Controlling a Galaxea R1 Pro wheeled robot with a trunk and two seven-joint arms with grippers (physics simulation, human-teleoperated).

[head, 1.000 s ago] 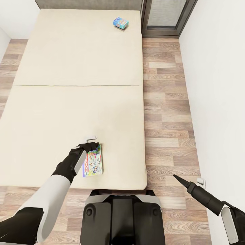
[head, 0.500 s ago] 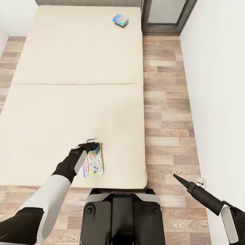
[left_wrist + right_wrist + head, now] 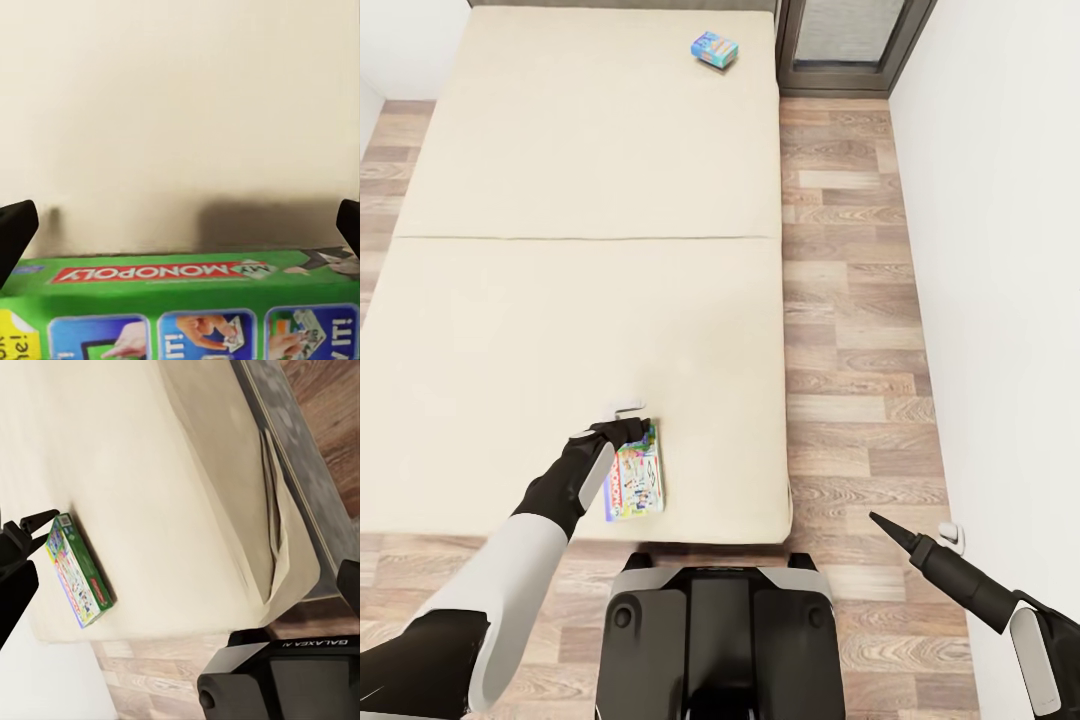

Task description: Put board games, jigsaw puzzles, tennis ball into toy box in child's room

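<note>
1. Multicolour board game (image 3: 634,484): a flat rectangular box lettered MONOPOLY on its green side (image 3: 161,271). It is held by the left gripper just above the bed (image 3: 560,300), near the bed's front edge and not far from its front right corner.
2. Handling, by judgement: stiff card, light, smooth printed faces that may slip. It is already in the left jaws, over the mattress. The hold is across the narrow width, on the two long side walls, at its far short end.
3. Left gripper (image 3: 628,420): gripping the box's far short end. In the left wrist view, dark fingertips (image 3: 15,229) stand wide apart at both margins with the box's green side between and below them; the box is held.
4. Small blue board game (image 3: 715,48): on the bed, near its far right corner, well apart from the first.
5. Right gripper (image 3: 955,535): over the plank floor (image 3: 850,300) beside the bed, close to the white wall. Whether it is spread or closed cannot be told.
</note>
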